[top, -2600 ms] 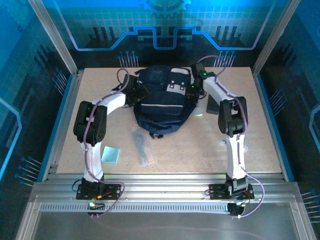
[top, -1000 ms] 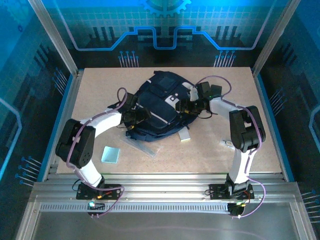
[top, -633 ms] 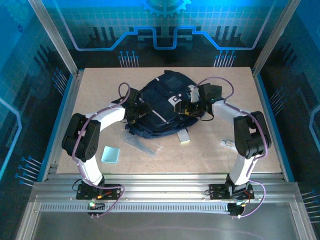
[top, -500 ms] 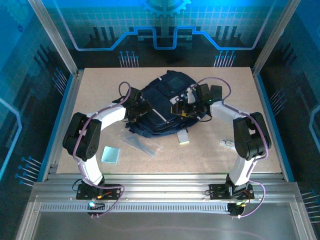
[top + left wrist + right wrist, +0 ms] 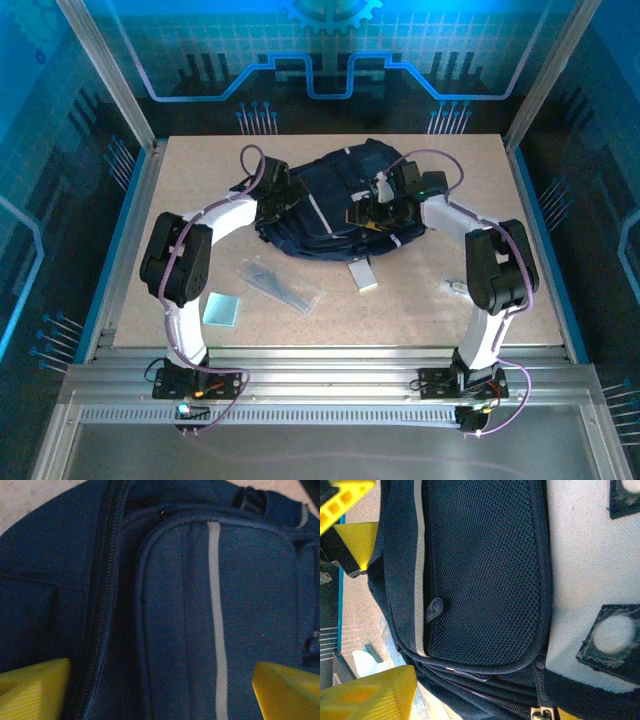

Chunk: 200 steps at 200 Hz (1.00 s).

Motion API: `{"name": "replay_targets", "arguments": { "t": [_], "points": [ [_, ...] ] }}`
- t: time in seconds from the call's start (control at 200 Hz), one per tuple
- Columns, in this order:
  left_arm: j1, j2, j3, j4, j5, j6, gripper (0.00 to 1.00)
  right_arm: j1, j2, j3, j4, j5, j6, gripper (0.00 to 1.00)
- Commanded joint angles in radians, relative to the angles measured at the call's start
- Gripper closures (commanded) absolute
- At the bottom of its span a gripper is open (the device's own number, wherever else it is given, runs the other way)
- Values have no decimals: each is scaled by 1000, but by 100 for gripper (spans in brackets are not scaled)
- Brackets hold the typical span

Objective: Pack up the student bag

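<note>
Navy student bag (image 5: 335, 195) flat on table (image 5: 520, 300), toward far side.

Top view:
- Left gripper (image 5: 279, 197) at bag's left edge, right gripper (image 5: 368, 215) on bag's right-front.
- Loose outside the bag: clear plastic packet (image 5: 281, 285) in front, pale block (image 5: 362, 272) just in front, light-blue card (image 5: 222, 309) further front-left.
- Small pale item (image 5: 455, 287) front-right of bag, too small to identify.

Left wrist view:
- Yellow fingertips (image 5: 32, 692) wide apart, straddling bag's front panel.
- Grey stripe (image 5: 215, 620) and dark zip line (image 5: 100, 605) between them.
- Zip looks closed. Nothing pinched.

Right wrist view:
- Jaws apart, yellow fingers (image 5: 370, 695) at bag's side next to mesh pocket (image 5: 485, 580).
- Zip pull (image 5: 434, 607) on pocket edge, white patch (image 5: 590, 570) beyond.
- No fabric visibly clamped.

Progress, judged:
- Early stage. No open compartment visible, and bag contents can't be checked.
- At least four items waiting outside.
- Left to do: grab a zip pull, open main compartment, load packet, block, card and small item, close up.
</note>
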Motion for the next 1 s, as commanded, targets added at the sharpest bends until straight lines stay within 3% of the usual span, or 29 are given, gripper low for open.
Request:
{"name": "replay_targets", "arguments": {
  "t": [0.0,0.07,0.255,0.46,0.585,0.995],
  "points": [
    [-2,24,68,70,96,6,7,-34,47,85,-34,15,-47,27],
    [4,18,76,54,119,14,7,-44,31,105,-82,22,-56,28],
    [28,-85,32,-33,79,114,7,-38,-110,43,-231,182,-88,28],
    [28,-185,-80,-30,96,117,7,-30,-191,-23,-262,220,-74,27],
    [12,-182,-150,45,145,48,7,4,-149,-18,-193,142,-55,27],
    [-38,-28,-176,154,230,-46,7,54,37,13,-91,166,-34,28]
  ]
}}
